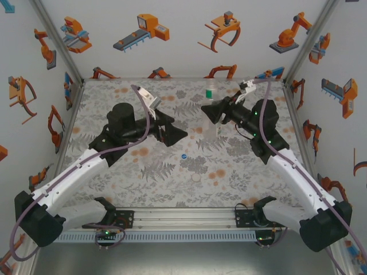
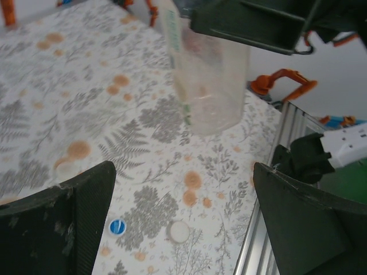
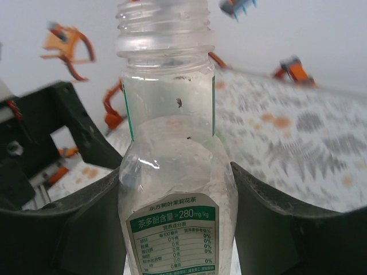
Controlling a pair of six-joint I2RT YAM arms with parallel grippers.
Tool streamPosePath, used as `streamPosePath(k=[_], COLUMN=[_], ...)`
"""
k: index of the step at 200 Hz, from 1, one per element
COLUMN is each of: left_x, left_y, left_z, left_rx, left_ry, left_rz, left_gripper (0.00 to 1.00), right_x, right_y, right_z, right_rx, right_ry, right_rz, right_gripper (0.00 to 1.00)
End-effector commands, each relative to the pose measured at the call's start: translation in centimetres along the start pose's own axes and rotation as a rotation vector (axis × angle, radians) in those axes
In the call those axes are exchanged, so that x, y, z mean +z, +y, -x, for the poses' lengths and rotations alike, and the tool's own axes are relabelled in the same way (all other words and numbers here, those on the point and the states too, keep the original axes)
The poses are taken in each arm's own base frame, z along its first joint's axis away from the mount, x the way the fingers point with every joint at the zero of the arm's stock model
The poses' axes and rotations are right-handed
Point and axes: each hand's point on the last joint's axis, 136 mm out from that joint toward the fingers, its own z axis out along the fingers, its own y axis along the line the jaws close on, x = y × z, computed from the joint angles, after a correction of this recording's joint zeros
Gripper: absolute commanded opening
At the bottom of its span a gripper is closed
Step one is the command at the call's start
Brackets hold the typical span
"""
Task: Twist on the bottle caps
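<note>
— Start at the left. What is the room like?

— White walls (image 1: pixel 172 51) printed with orange robot arms, and metal posts (image 1: pixel 57 40) in the corners. The table (image 1: pixel 114 94) has a grey fern pattern with orange spots. A rail (image 1: pixel 183 216) runs along its near edge.

— And the left gripper?

— The left gripper (image 1: pixel 175 130) hangs over the middle of the table, jaws spread wide with nothing between them. From its wrist, both fingers (image 2: pixel 63 223) frame bare table.

— The caps?

— Both lie loose on the table, nearer the rail than that gripper. The blue cap (image 1: pixel 184 155) is just in front of its tip. The white cap (image 1: pixel 196 178) is even closer to the rail, a little to the right. They are near each other but not touching.

— Then the bottle?

— The bottle (image 3: pixel 172 189) is held upright, right of centre. The right gripper (image 1: pixel 211 113) clamps its body, one finger pressed on each side. Its threaded neck is bare. No other bottle is in view.

— The right side?

— The same printed wall, with the right arm (image 1: pixel 298 177) reaching in from the near corner.
</note>
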Motion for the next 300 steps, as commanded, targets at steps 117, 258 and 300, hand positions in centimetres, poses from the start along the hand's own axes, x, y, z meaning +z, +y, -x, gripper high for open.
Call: streamPosePath(k=[117,258,300], left_x=[-2.5,-0.5,0.0], left_y=[-10.6,-12.5,-12.3], left_z=[6.3,8.0,8.0], left_rx=[0.338,0.351,0.337], left_ry=[-0.32,-0.285,-0.286], left_rz=[-0.326,-0.361,-0.356], left_gripper=[0.98,0.82,0.75], right_x=[-5.8,-4.6,-4.6], right_y=[16.0,17.2,17.8], right_z=[9.0,7.8,7.6], right_rx=[-0.128,-0.113,-0.11], right_ry=[-0.36,-0.33,-0.326], right_rz=[0.736,0.805,0.826], right_gripper=[0.1,0.1,0.1])
